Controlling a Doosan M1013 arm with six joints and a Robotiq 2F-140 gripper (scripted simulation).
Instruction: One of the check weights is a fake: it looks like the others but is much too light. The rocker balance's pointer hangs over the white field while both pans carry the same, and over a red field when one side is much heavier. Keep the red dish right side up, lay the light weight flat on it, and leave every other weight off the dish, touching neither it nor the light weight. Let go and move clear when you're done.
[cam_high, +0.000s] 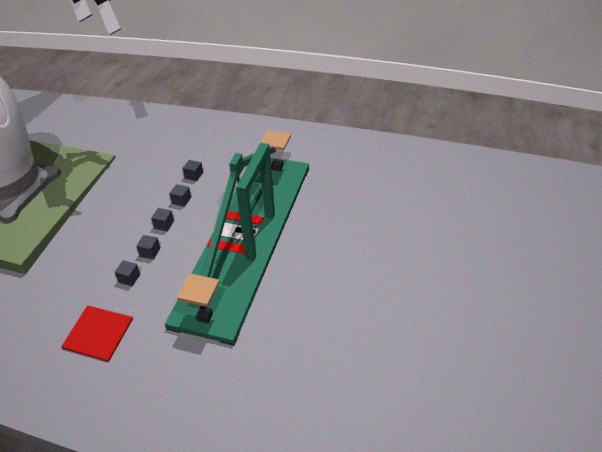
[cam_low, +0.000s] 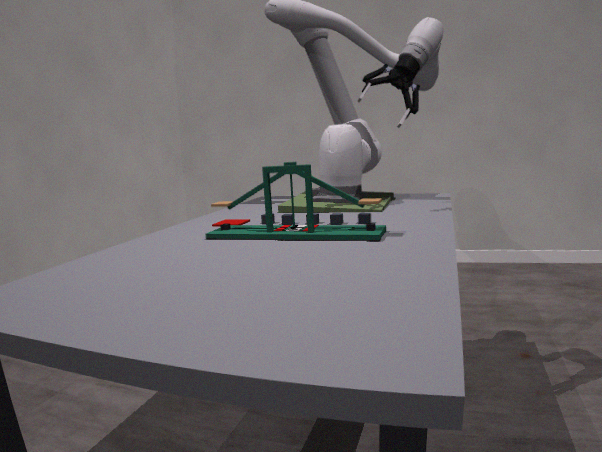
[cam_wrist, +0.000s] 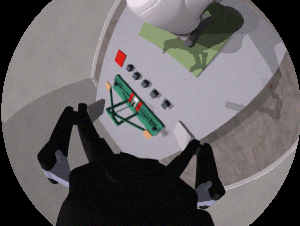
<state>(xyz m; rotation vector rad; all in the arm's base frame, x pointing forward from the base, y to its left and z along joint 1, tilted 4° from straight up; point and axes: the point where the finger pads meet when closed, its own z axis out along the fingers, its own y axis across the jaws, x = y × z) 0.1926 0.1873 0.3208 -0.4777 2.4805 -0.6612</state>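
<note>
Several dark grey cube weights stand in a row on the table, from one (cam_high: 192, 170) (cam_low: 364, 218) at the far end to one (cam_high: 127, 272) at the near end; the row also shows in the wrist view (cam_wrist: 148, 84). The flat red dish (cam_high: 97, 332) (cam_low: 231, 222) (cam_wrist: 121, 57) lies right side up and empty past the row's near end. The green rocker balance (cam_high: 250, 240) (cam_low: 295, 232) (cam_wrist: 133, 108) stands beside the row. Both tan pans (cam_high: 198, 289) (cam_high: 276, 139) are empty, and the pointer (cam_high: 242, 231) hangs over the white field. My gripper (cam_high: 96, 17) (cam_low: 381, 110) (cam_wrist: 140, 117) is open and empty, high above the table near the arm's base.
The white robot base (cam_high: 10, 150) (cam_low: 347, 155) (cam_wrist: 166, 3) stands on a green mat (cam_high: 60, 200) (cam_low: 340, 205) left of the weights. Small black stops (cam_high: 204, 314) (cam_high: 276, 164) sit on the balance's base under each pan. The grey table's (cam_high: 400, 300) edge runs along the back.
</note>
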